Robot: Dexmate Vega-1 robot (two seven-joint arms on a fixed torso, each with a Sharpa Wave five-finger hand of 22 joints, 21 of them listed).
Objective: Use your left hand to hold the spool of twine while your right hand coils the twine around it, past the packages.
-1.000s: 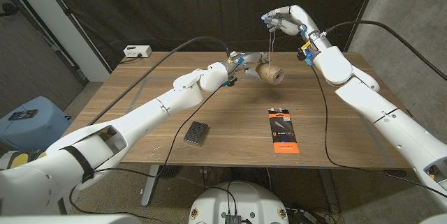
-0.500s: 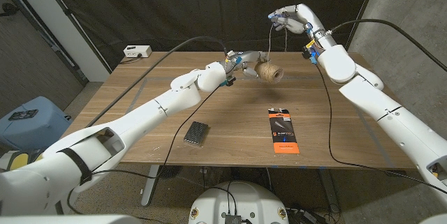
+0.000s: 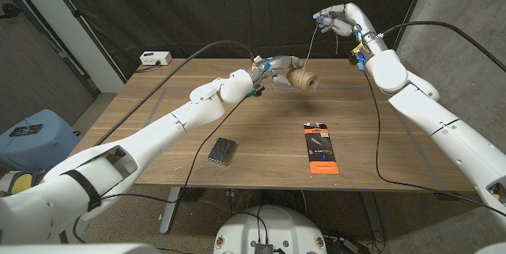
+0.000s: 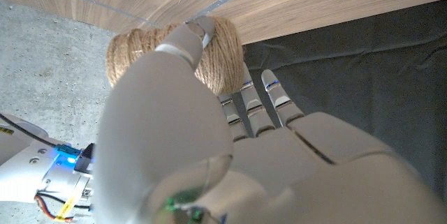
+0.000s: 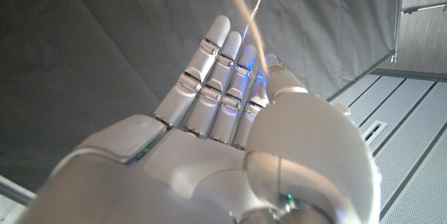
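My left hand (image 3: 273,72) holds the tan spool of twine (image 3: 303,81) above the far middle of the table; in the left wrist view its fingers (image 4: 195,35) wrap the spool (image 4: 140,53). A thin strand of twine (image 3: 312,46) runs up from the spool to my right hand (image 3: 338,21), raised high past the table's far edge. That hand pinches the strand (image 5: 253,15) between thumb and fingers (image 5: 269,70). An orange-and-black package (image 3: 321,149) lies flat near the front right. A small dark package (image 3: 222,150) lies at the front left.
A white box with cable (image 3: 155,58) sits at the table's far left corner. Black cables trail over both arms and across the wooden table (image 3: 158,119). A dark curtain hangs behind the table, and a concrete wall stands at the right.
My right hand has moved to the right, drawing the strand longer and slanted. The left hand and spool have shifted slightly farther away.
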